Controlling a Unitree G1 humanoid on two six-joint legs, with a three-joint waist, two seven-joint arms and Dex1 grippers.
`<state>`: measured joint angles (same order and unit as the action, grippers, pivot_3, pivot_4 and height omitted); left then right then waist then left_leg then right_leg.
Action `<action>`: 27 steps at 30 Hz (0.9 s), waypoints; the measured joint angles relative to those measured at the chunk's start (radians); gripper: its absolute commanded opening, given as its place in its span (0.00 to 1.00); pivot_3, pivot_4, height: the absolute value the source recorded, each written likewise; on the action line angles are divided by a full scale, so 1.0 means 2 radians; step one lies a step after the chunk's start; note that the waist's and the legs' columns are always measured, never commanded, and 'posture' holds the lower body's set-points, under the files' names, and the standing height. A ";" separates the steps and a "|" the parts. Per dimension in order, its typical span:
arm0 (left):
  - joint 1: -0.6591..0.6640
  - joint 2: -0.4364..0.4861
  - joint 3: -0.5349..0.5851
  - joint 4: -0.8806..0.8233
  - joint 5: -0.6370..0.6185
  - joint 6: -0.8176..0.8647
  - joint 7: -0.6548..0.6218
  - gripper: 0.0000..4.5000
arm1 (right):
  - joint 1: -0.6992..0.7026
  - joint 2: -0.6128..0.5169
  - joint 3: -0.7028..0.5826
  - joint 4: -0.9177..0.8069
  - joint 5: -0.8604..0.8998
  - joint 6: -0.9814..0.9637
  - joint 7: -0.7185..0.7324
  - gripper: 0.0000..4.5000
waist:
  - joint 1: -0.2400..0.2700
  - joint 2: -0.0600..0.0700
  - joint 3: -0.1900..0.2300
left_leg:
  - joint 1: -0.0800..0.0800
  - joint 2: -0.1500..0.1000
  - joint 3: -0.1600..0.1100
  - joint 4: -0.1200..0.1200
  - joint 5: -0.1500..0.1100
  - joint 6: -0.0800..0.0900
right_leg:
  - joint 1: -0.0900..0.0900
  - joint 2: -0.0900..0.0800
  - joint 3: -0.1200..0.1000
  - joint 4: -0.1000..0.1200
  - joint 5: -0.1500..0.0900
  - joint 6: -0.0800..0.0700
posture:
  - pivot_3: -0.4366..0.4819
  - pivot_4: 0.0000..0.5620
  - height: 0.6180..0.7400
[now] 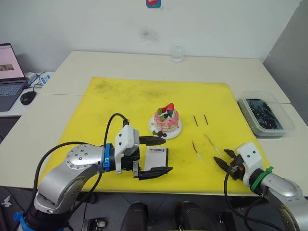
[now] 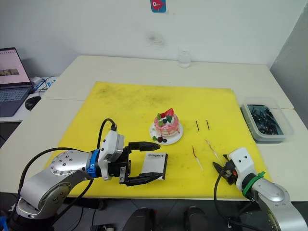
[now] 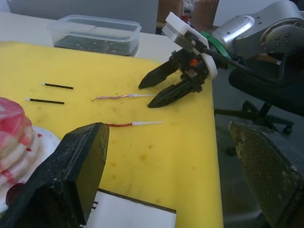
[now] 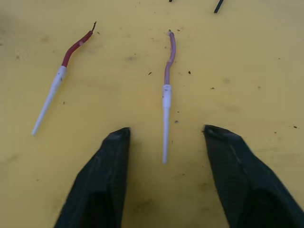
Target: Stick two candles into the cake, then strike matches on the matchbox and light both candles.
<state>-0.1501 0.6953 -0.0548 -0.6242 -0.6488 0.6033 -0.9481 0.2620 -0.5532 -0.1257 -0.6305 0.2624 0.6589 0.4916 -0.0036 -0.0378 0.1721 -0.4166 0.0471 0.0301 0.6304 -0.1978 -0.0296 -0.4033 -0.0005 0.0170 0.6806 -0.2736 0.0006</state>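
Lying flat on a yellow mat (image 1: 120, 96): two candles, two matches, a matchbox and a cake. Sitting near the mat's middle on its white plate, the cake (image 1: 166, 120). Just in front of the plate and a little to its left, the white matchbox (image 1: 155, 158), black edge on its right. To the cake's right, the two matches (image 1: 200, 119), short and dark, side by side and apart. Nearer the robot than the matches, the candles — a redder one (image 4: 61, 78) on the left and a paler one (image 4: 166, 92) on the right, white tips toward the robot.

Hovering around the matchbox, the left gripper (image 1: 156, 156): spread wide, one finger beyond the box near the plate's edge, the other at the box's near edge, not closed on it. Low over the mat's front right part, the right gripper (image 4: 164, 180): fingers parted, pointing at the paler candle, whose white tip lies between the fingertips in the right wrist view — no contact visible.

Off the mat to the right, a clear tub (image 1: 267, 114) of dark bits. At the far table edge, a small glass (image 1: 177, 54). Far left, a laptop (image 1: 10, 77) and a mouse (image 1: 28, 97).
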 measured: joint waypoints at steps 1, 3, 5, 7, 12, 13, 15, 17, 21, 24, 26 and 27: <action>0.000 0.000 0.000 0.000 0.000 0.000 0.000 1.00 | 0.001 0.000 0.000 -0.002 0.000 0.003 0.000 0.25 | 0.000 0.000 0.000 | 0.000 0.000 0.000 0.000 0.000 0.000 | 0.000 0.000 0.000 0.000 0.000 0.000 | 0.48 0.27 1.00; 0.001 0.000 0.000 0.000 0.000 0.000 0.002 1.00 | 0.001 0.003 0.000 -0.010 0.003 0.015 -0.004 0.10 | 0.000 0.000 0.000 | 0.000 0.000 0.000 0.000 0.000 0.000 | 0.000 0.000 0.000 0.000 0.000 -0.001 | 0.48 0.27 1.00; 0.005 0.000 0.000 0.000 0.000 0.000 0.003 1.00 | 0.001 0.009 -0.001 -0.017 0.010 0.030 -0.009 0.01 | 0.000 0.000 0.000 | 0.000 0.000 0.000 0.000 0.000 0.000 | 0.000 0.000 0.000 0.000 0.000 0.000 | 0.48 0.27 1.00; 0.011 0.000 0.000 0.000 0.000 0.000 0.004 1.00 | 0.000 0.015 -0.006 -0.023 0.020 0.045 -0.013 0.01 | 0.000 0.000 0.000 | 0.000 0.000 0.000 0.000 0.000 0.000 | 0.000 0.000 0.000 0.000 0.000 0.000 | 0.48 0.27 1.00; 0.018 0.001 0.001 0.002 -0.007 0.009 0.014 1.00 | -0.003 0.027 -0.023 -0.036 0.050 0.082 -0.021 0.01 | 0.000 0.000 0.000 | 0.000 0.001 -0.001 0.000 0.000 0.000 | 0.000 0.000 0.000 0.000 0.000 0.000 | 0.48 0.27 1.00; 0.018 0.001 0.001 0.004 -0.010 0.014 0.018 1.00 | -0.004 0.027 -0.026 -0.037 0.056 0.086 -0.021 0.01 | 0.000 0.000 0.000 | 0.000 0.000 0.000 0.000 0.000 0.000 | 0.000 0.000 0.000 0.000 0.000 0.000 | 0.48 0.27 1.00; 0.017 0.001 0.001 0.009 -0.015 0.031 0.029 1.00 | -0.004 0.027 -0.032 -0.041 0.066 0.094 -0.020 0.01 | 0.000 0.000 0.000 | 0.000 0.000 -0.001 0.000 0.000 0.000 | 0.000 0.000 0.000 0.000 0.000 0.000 | 0.48 0.27 1.00; 0.013 0.001 0.002 0.018 -0.027 0.047 0.035 1.00 | -0.004 0.026 -0.042 -0.046 0.080 0.101 -0.018 0.01 | 0.000 0.000 0.000 | 0.000 0.000 0.000 0.000 0.000 0.000 | 0.000 0.000 0.000 0.000 0.000 0.000 | 0.48 0.27 1.00; -0.009 -0.011 0.021 0.041 -0.086 0.105 0.056 1.00 | -0.018 0.026 -0.070 -0.065 0.130 0.113 -0.007 0.01 | 0.000 0.000 0.000 | 0.000 0.001 -0.001 0.000 0.000 0.000 | 0.000 0.000 0.000 0.000 0.000 0.001 | 0.48 0.27 1.00; -0.034 -0.022 0.033 0.047 -0.140 0.147 0.076 1.00 | -0.050 0.028 -0.097 -0.086 0.186 0.123 -0.007 0.01 | 0.000 0.000 0.000 | 0.000 0.000 -0.001 0.000 0.000 0.000 | 0.000 0.000 0.000 0.000 0.001 0.001 | 0.48 0.27 1.00; -0.048 -0.035 0.038 0.055 -0.172 0.170 0.091 1.00 | -0.069 0.032 -0.110 -0.093 0.230 0.133 -0.013 0.01 | 0.000 0.000 0.000 | 0.000 0.000 -0.001 0.000 0.000 0.000 | 0.000 0.001 0.000 0.000 0.001 0.001 | 0.48 0.27 1.00; -0.058 -0.044 0.043 0.062 -0.193 0.182 0.102 1.00 | -0.081 0.032 -0.115 -0.099 0.259 0.140 -0.020 0.01 | -0.001 0.000 0.000 | 0.000 0.000 -0.001 0.000 0.000 0.000 | 0.000 0.001 0.000 0.000 0.001 0.001 | 0.48 0.27 1.00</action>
<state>-0.2664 0.6075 0.0314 -0.5005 -1.0352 0.9678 -0.7436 0.1005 -0.4893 -0.3559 -0.8277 0.7803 0.9398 0.4519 -0.0047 -0.0383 0.1723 -0.4173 0.0476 0.0289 0.6298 -0.1978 -0.0295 -0.4036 0.0014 0.0164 0.6806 -0.2722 0.0032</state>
